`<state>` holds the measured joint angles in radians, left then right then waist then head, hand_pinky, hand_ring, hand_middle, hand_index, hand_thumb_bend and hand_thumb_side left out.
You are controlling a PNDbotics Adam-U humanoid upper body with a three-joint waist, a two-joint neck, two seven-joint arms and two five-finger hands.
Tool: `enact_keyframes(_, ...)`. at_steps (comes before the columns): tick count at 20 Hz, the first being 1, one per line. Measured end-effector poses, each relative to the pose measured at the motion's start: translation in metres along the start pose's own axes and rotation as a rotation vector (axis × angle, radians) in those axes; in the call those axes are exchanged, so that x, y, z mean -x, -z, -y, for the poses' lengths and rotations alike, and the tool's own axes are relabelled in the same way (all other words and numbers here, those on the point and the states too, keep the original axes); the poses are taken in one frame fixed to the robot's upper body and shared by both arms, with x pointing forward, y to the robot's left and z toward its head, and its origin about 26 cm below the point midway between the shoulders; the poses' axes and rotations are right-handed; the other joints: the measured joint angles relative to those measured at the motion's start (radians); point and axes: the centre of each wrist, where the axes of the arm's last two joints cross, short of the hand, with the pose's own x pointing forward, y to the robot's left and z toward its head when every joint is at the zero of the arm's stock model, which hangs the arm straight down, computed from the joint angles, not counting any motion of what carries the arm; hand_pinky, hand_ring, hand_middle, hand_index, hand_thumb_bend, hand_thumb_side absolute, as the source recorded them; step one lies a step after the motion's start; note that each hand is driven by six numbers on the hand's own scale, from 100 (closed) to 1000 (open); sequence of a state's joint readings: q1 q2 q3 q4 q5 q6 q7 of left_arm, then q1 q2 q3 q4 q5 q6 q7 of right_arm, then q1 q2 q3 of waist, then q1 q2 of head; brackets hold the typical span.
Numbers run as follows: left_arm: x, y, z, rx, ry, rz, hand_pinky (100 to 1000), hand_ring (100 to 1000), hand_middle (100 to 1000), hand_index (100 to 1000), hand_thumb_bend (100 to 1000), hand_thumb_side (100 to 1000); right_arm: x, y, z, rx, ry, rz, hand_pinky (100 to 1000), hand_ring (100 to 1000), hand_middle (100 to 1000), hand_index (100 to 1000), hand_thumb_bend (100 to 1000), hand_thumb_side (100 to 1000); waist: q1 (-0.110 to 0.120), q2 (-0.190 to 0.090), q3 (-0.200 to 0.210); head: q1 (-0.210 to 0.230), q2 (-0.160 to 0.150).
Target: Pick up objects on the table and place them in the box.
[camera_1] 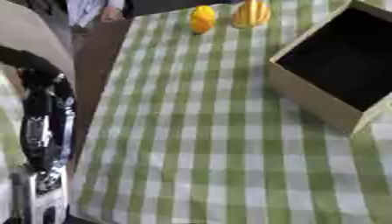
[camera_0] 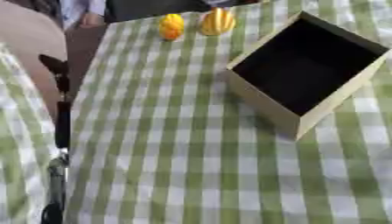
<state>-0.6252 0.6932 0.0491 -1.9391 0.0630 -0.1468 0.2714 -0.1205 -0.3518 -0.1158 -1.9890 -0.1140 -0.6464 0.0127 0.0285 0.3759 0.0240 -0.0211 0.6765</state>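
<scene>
While our head looks down at the green-and-white checked tablecloth [camera_0: 191, 166], we see 2 yellow-orange fruits at the far edge of the table. The left fruit [camera_0: 171, 26] is rounder and more orange; the right fruit [camera_0: 217, 21] is yellow with faint ribs. They stand near each other but apart, upright on the cloth.

To the right of them sits the box [camera_0: 264, 98], an open cardboard one with pale walls and a dark inside, turned so that 1 corner points toward us. We see nothing in it. The right fruit lies just beside the box's far left wall; the left fruit is a little farther off.

Our left arm [camera_1: 42, 127] shows at the left edge, black with silver parts, raised beside the table and off the cloth. We cannot make out the left hand on it, so we cannot tell whether its fingers are relaxed or curled. Our right hand shows in neither view.

Both fruits lie well apart from the arm, up the table and to its right, with only bare checked cloth between. Beyond the far edge we see dark shapes and a bit of light fabric, too blurred to name. A brown strip of floor [camera_0: 80, 52] runs along the table's left side.
</scene>
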Motion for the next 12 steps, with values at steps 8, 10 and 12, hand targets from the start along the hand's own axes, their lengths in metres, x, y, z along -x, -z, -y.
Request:
enact_keyframes(8,0.042,0.052,-0.005,0.183,0.212,-0.157,764,760,785,890,100,552,0.0,-0.002,-0.001,-0.015,-0.007,-0.007,863,773,630,783,100,540,0.0,0.0,-0.025,-0.007,-0.002)
enact_keyframes(10,0.055,0.061,-0.004,0.242,0.274,-0.187,765,762,785,896,100,536,0.0,-0.002,-0.001,-0.017,-0.008,-0.007,863,773,629,783,100,540,0.0,0.003,-0.032,-0.005,-0.004)
enact_keyframes(12,0.067,0.068,-0.003,0.294,0.33,-0.213,768,768,786,902,100,495,0.0,-0.002,-0.002,-0.02,-0.006,-0.007,863,773,629,783,100,540,0.0,0.006,-0.038,0.002,-0.01)
